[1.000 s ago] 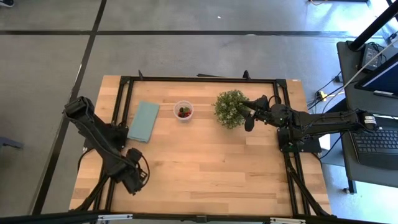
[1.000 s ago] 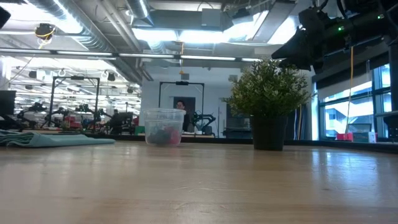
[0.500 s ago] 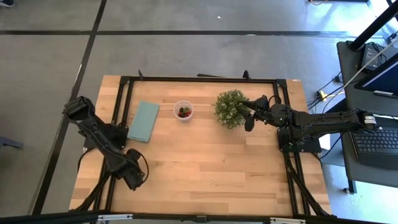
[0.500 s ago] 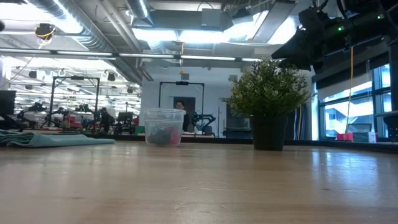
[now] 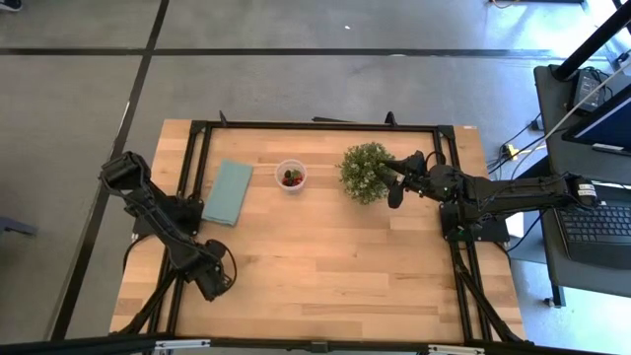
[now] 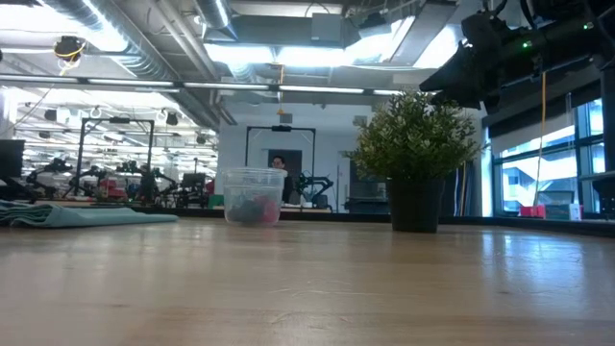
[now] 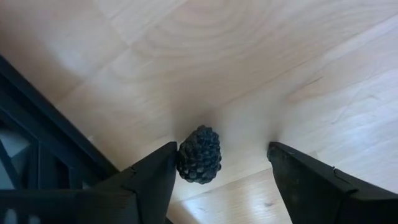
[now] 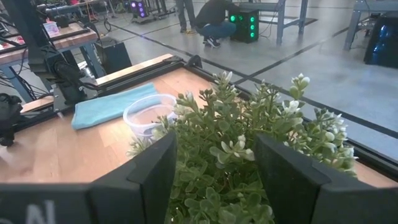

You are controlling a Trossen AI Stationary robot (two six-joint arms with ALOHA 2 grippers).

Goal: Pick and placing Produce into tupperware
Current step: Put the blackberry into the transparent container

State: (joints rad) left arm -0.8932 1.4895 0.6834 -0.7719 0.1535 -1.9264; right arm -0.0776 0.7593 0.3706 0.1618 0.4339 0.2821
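Note:
My left gripper (image 5: 212,282) (image 7: 221,171) is open and points down at the table near its left near corner. A dark berry-like piece (image 7: 199,163) lies on the wood between its fingers. The tupperware (image 5: 291,176) (image 6: 254,197) (image 8: 148,113), a small clear cup, stands on its base toward the far edge. It holds red and dark pieces (image 5: 292,178). My right gripper (image 5: 394,185) (image 8: 214,180) is open, level, at the right side of the bushy plant (image 5: 365,172), whose leaves show between its fingers. My left gripper comes from above, and the dark berry (image 7: 200,158) rests on the table close against one finger (image 7: 155,180). I cannot tell whether that finger touches it. My right gripper stands among the plant's outer leaves (image 8: 233,149); I cannot tell whether it touches them.
A flat teal cloth (image 5: 229,191) (image 6: 86,215) lies left of the cup. The potted plant (image 6: 416,154) stands right of the cup. A black frame (image 5: 315,126) runs round the table. The near part of the wood (image 5: 325,256) between the arms is bare. A person (image 8: 214,18) crouches beyond the table.
My left arm has shifted slightly toward the table's near edge and has left the upper left corner of the low view. Cup, plant and right arm have stayed in place.

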